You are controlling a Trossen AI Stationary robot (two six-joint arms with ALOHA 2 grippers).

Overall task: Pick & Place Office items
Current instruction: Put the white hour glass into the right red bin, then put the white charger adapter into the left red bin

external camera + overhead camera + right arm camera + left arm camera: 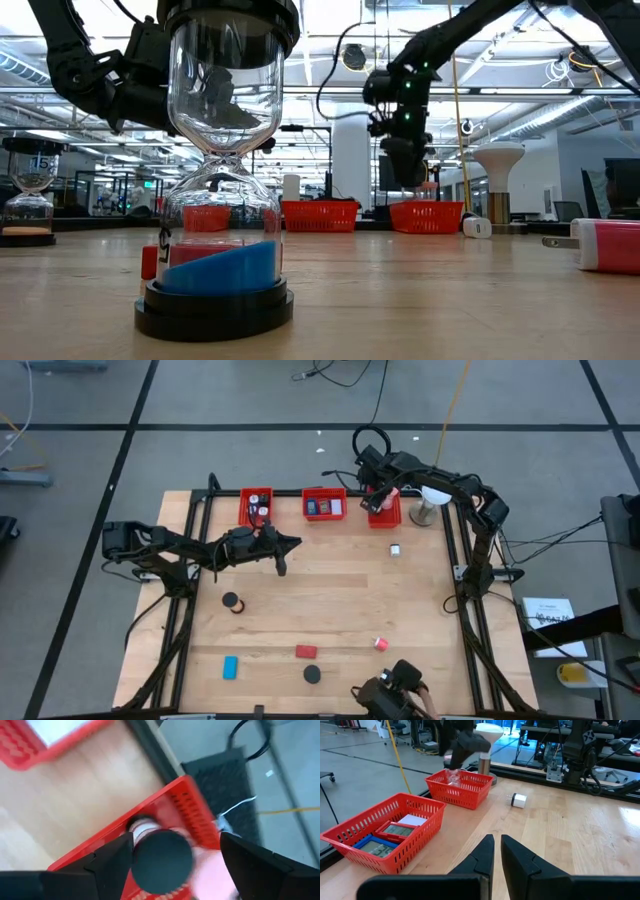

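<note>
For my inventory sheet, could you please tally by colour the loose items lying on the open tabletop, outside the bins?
Black hourglasses: 2
Blue block: 1
Red block: 1
Pink item: 1
White item: 1
Total: 6

Two dark jointed arms, black cables looped, each gripper (pixel 497 851) with angular black fingers.

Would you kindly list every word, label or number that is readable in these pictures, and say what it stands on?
"15": on a card behind the small hourglass at the far left of the low view.
Vertical print on the big hourglass: too blurred to read.
Printing on the white sheet beside the table: too small to read.
Faces of the calculators in the nearest red bin: no digits legible.
</note>
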